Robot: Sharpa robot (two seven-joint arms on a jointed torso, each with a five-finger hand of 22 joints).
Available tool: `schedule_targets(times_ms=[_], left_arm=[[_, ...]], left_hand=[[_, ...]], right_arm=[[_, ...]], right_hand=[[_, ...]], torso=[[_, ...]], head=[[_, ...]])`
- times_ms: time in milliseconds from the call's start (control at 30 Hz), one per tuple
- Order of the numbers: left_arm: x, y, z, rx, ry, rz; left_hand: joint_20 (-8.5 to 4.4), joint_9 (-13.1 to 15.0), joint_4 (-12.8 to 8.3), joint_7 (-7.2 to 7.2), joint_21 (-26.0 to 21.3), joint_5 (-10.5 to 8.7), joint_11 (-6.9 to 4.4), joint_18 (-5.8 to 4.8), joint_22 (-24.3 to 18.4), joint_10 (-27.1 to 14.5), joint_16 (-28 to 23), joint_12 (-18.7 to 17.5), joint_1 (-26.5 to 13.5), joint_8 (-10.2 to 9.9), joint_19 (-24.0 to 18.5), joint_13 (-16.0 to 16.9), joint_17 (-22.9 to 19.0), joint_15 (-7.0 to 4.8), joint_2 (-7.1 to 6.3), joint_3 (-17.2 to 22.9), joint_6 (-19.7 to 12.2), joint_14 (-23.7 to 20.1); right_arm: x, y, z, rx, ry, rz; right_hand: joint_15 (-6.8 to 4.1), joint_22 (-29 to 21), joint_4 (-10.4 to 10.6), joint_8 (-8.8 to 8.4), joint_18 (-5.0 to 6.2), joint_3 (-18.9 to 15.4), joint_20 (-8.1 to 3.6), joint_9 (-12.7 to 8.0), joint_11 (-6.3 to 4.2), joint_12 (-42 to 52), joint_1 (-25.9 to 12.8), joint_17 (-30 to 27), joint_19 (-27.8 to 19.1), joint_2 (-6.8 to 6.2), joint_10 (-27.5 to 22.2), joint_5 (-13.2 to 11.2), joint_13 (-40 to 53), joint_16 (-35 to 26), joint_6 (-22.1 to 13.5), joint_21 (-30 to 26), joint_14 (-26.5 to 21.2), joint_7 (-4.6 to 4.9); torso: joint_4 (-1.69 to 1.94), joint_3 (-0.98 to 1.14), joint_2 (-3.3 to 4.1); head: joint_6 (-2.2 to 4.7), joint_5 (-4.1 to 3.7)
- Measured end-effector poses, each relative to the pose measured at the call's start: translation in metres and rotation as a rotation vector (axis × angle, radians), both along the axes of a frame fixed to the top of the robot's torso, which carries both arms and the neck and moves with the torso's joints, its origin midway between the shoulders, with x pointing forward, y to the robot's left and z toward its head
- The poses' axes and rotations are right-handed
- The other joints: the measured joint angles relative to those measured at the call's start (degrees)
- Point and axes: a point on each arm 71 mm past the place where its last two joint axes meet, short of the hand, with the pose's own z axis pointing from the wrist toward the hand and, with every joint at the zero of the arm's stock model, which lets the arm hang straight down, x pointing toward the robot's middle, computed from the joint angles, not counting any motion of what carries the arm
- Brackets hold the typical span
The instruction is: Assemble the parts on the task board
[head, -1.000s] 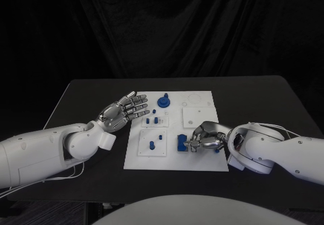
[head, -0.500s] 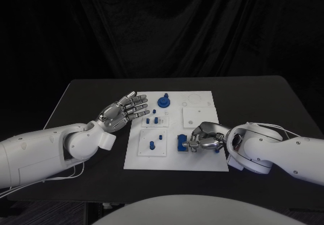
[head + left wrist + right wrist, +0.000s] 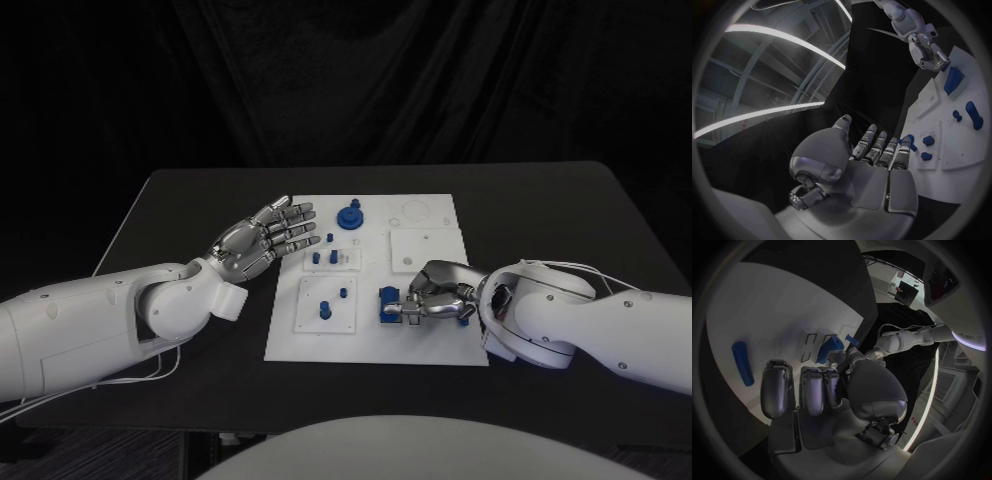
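Here the task board (image 3: 372, 340), a white rectangular plate, lies in the middle of the black desk (image 3: 577, 210) with its long axis running away from the robot toward the far edge. Small blue parts sit on it: a round knobbed part (image 3: 349, 216) at the far end, two short pegs (image 3: 335, 258) in a raised white block nearer the middle, an upright oblong part (image 3: 326, 308) in the near left block, and a larger blue block (image 3: 389, 305) at the near right.

The right hand (image 3: 437, 293) is over the near right section of the board, its fingers curled; it does not grip the larger blue block, but whether it touches the block cannot be told. In the right wrist view the fingers (image 3: 811, 390) bend over the white plate (image 3: 767, 310), with a long blue bar (image 3: 742, 363) lying flat beside them.

The left hand (image 3: 264, 239) hovers just beside the board's left edge, palm up, fingers spread apart and holding nothing.
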Motion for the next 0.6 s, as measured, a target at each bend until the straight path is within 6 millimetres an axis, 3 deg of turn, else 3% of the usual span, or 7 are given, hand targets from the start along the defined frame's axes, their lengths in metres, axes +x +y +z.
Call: schedule_targets(times_ms=[233,333,467,600], left_arm=[[-0.0002,0.0001,-0.0006,0.000,0.002,-0.002],[-0.0002,-0.0001,-0.0007,0.000,0.003,-0.003],[-0.0003,-0.0002,-0.0009,-0.001,0.003,-0.004],[-0.0004,-0.0001,-0.0011,-0.001,0.004,-0.005]], left_hand=[[0.00,0.00,0.16,0.00,0.00,0.00,0.00,-0.01,0.00,0.00,0.00,0.00,0.00,0.00,0.00,0.00,0.00,0.00,0.00,0.16,0.00,0.00],[0.00,0.00,0.16,0.00,0.00,0.00,0.00,0.00,0.00,0.00,0.00,-0.01,0.00,0.00,0.00,0.00,-0.01,0.00,0.00,0.16,0.00,0.00],[0.00,0.00,-0.01,0.00,0.00,0.00,0.00,0.00,0.00,0.00,-0.01,-0.01,0.00,0.00,0.00,0.00,0.03,0.20,0.00,0.33,0.00,-0.20],[0.00,0.00,-0.01,0.00,0.00,0.00,0.00,0.00,0.00,0.00,-0.01,-0.03,0.00,0.00,0.00,0.00,0.04,0.21,0.00,0.33,0.00,-0.21]], right_arm=[[0.0007,0.0007,0.0000,-0.024,-0.022,0.008],[0.0009,0.0012,0.0003,-0.032,-0.033,0.012],[0.0011,0.0018,0.0005,-0.044,-0.050,0.017],[0.0016,0.0023,0.0007,-0.056,-0.066,0.024]], right_hand=[[-0.03,0.00,0.29,4.55,0.00,-0.93,0.00,3.72,-0.20,0.00,-0.21,0.00,-0.01,-0.22,-0.20,-0.62,0.00,-0.29,3.47,-0.81,-0.03,-0.19],[-0.03,0.00,0.13,6.45,-0.01,-1.09,-0.20,5.37,-0.20,0.00,0.03,0.00,-0.20,-0.45,-0.20,0.74,0.00,-0.85,4.61,-1.56,-0.03,-0.29],[-0.03,-0.01,-0.28,12.35,-0.01,-2.14,-0.20,5.69,-0.20,0.00,0.78,0.00,-0.21,-1.12,-0.20,1.64,0.00,-1.56,7.98,-3.57,-0.03,-0.05],[-0.03,-0.01,-0.20,17.90,-0.01,-2.55,-0.20,5.71,-0.19,0.00,1.28,0.00,-0.21,-0.75,-0.20,1.84,0.00,-1.56,11.72,-3.99,-0.03,0.07]], torso=[[0.00,0.00,0.01],[0.00,0.00,0.01],[0.00,0.00,0.01],[0.00,0.00,0.01]], head=[[0.00,0.02],[0.00,0.07],[0.01,0.14],[0.01,0.18]])
